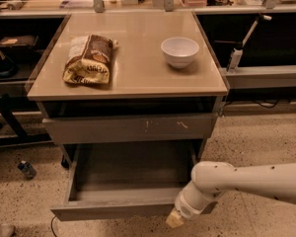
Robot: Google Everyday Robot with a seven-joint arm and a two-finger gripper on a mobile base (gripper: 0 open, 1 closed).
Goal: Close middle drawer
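A: Showing, low at the front of the grey wood-grain cabinet (133, 73) with a tan top, the wide, shallow grey middle drawer (113, 211) with its plain front panel. Pulled well out of the cabinet, empty inside, not yet closed. Sits just beneath the similar drawer front (133, 128) marked with small white scratches.

B: Also showing the tan-tipped gripper (175, 220) on the white arm (246, 181), down at the cabinet's lower right front, right by the right end of that plain panel. Perhaps touching it already; hard to say from this angle. Clenched or released? Cannot tell.

A: Any risks to flag?

B: Several. Likely to skew and jam in the cabinet's opening if pushed from so far right of the cabinet's centre. Liable to slide off the panel's lower edge, given so low a contact, and leave the drawer standing out. If shoved too hard, apt to jolt the cabinet and shift the round white bowl (179, 51) and the crumpled brown-and-yellow snack bag (89, 59) on the cabinet's top. If eased off early, bound to stop short of flush.
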